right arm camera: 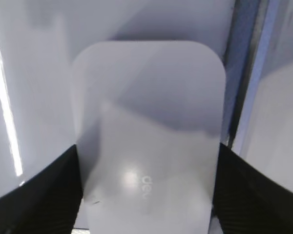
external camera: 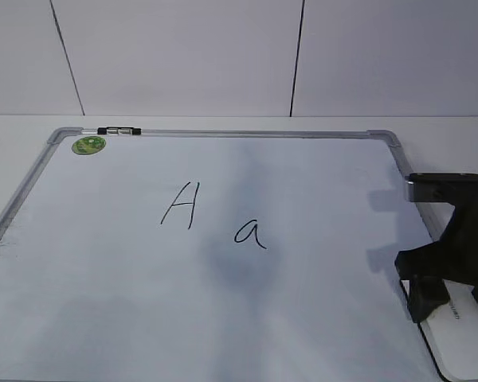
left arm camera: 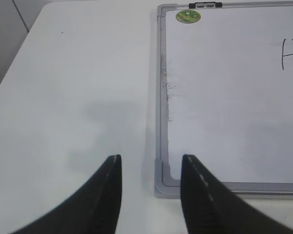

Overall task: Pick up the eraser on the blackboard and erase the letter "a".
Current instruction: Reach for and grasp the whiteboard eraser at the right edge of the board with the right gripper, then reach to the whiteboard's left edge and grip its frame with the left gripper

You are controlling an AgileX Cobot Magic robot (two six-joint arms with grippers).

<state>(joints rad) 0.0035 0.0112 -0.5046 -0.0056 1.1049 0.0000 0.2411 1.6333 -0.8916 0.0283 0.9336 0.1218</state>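
The blackboard is a white dry-erase board with a grey frame, lying flat on the table. The small letter "a" is written in black near its middle. The white eraser lies at the board's near right corner. My right gripper is down over it. In the right wrist view the eraser fills the gap between the two fingers of the right gripper, which touch its long sides. My left gripper is open and empty over the board's near left corner.
A capital "A" stands left of the "a". A green round sticker and a black clip sit at the far left corner. Bare white table lies left of the board. A wall stands behind.
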